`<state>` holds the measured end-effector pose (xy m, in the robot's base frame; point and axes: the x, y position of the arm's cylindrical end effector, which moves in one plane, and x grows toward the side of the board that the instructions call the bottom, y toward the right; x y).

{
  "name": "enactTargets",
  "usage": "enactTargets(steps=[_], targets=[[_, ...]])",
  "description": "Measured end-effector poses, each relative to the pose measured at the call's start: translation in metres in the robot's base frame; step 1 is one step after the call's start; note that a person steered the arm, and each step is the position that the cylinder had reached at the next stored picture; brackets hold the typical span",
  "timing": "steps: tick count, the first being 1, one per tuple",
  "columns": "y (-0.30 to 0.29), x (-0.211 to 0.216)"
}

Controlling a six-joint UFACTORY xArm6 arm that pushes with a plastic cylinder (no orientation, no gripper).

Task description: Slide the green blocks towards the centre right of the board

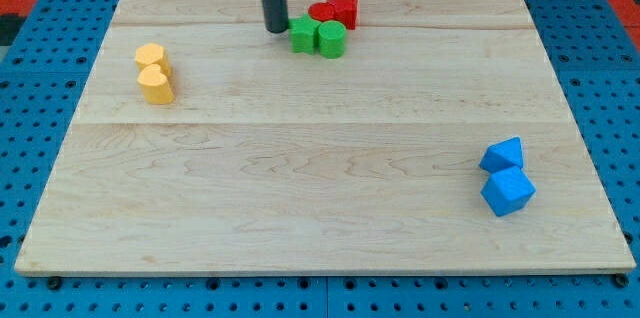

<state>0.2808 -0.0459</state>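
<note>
Two green blocks sit side by side near the view's top centre: a star-like green block (304, 34) and a green cylinder (332, 39) to its right. They touch each other. My tip (276, 29) is at the end of the dark rod, just left of the star-like green block, close to it or touching it. Two red blocks (335, 10) lie directly behind the green ones, touching them.
Two yellow blocks (153, 73) lie at the view's left, one above the other. Two blue blocks (506, 178) lie at the view's lower right. The wooden board (320, 208) lies on a blue pegboard surface.
</note>
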Motion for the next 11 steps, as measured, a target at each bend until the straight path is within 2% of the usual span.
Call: enactTargets(steps=[2, 3, 4, 5, 7, 9, 11], targets=[[0.055, 0.009], [0.045, 0.011], [-0.024, -0.003], [-0.019, -0.001], [0.03, 0.026], [0.086, 0.035], [0.116, 0.072]])
